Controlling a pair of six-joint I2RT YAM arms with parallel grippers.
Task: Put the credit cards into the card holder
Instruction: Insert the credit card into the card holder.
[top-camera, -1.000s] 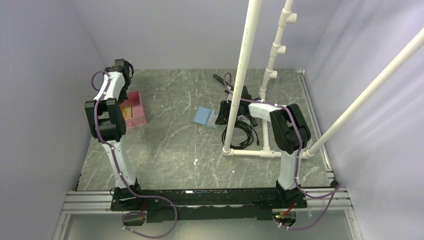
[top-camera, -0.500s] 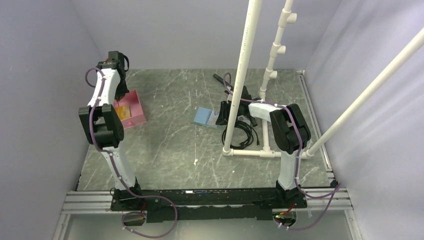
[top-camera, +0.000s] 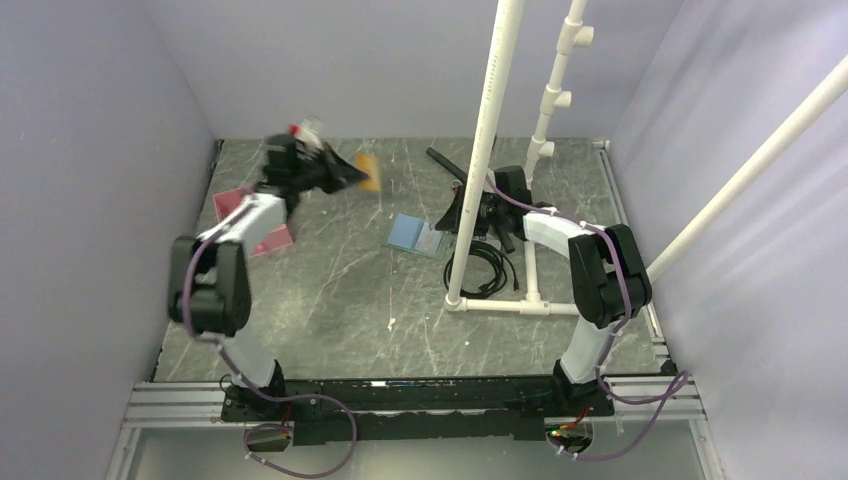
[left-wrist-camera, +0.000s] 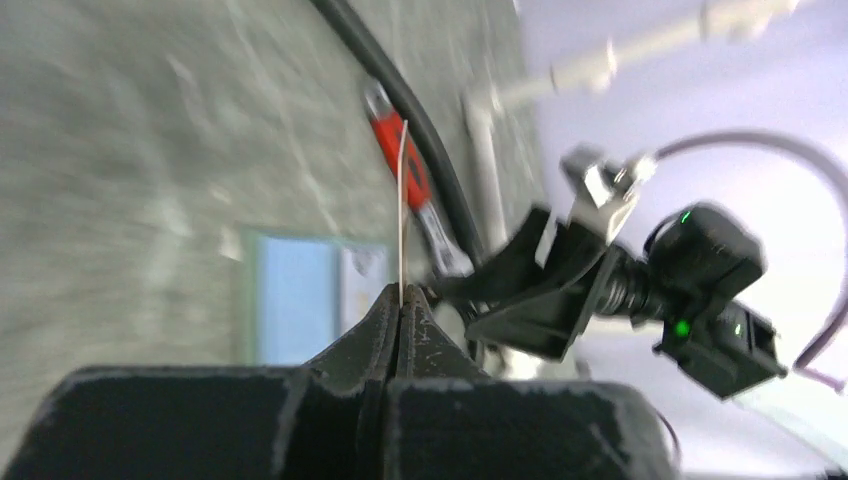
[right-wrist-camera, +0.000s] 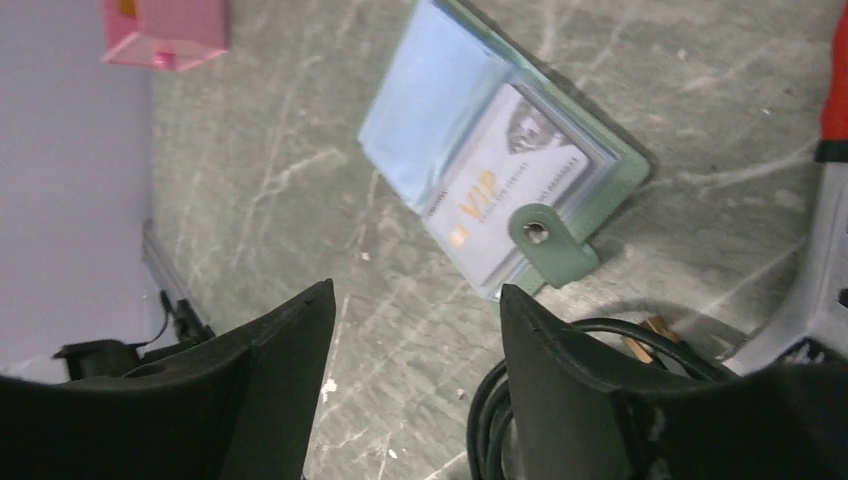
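Note:
My left gripper (top-camera: 347, 176) is shut on an orange-tan credit card (top-camera: 369, 172) and holds it in the air over the back of the table, left of the card holder. In the left wrist view the card (left-wrist-camera: 402, 200) shows edge-on, pinched between the closed fingertips of the left gripper (left-wrist-camera: 401, 293). The green card holder (top-camera: 418, 236) lies open on the table, pale blue inside. In the right wrist view the holder (right-wrist-camera: 440, 110) has a white VIP card (right-wrist-camera: 505, 190) in a sleeve and its tab (right-wrist-camera: 548, 250) folded over. My right gripper (right-wrist-camera: 415, 300) is open and empty just beside the holder.
A pink tray (top-camera: 262, 232) sits at the left wall. A white pipe frame (top-camera: 478, 200) stands right of the holder, with a coiled black cable (top-camera: 488, 270) at its foot. A red-handled tool (left-wrist-camera: 405, 170) lies behind the holder.
My left arm has swung from the pink tray to the right, carrying the orange-tan card out over the table. My right gripper has risen a little and opened wider beside the holder.

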